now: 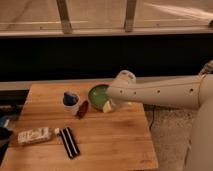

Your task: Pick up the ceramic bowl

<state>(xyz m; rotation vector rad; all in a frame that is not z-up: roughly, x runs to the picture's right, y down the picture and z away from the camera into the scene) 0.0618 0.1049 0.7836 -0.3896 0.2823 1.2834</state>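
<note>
The ceramic bowl (98, 94) is round, shallow and glossy green with a darker rim. It sits near the far edge of the wooden table (110, 145), right of centre. My white arm (165, 91) reaches in from the right and covers the bowl's right side. My gripper (108, 105) hangs down at the bowl's right front rim, well above it.
A white cup with a blue top (70, 101) stands just left of the bowl. A dark red object (82, 108) lies between them. A pale bottle and a black bar-shaped object (69, 142) lie at the front left. A dark wall and a ledge run behind the table.
</note>
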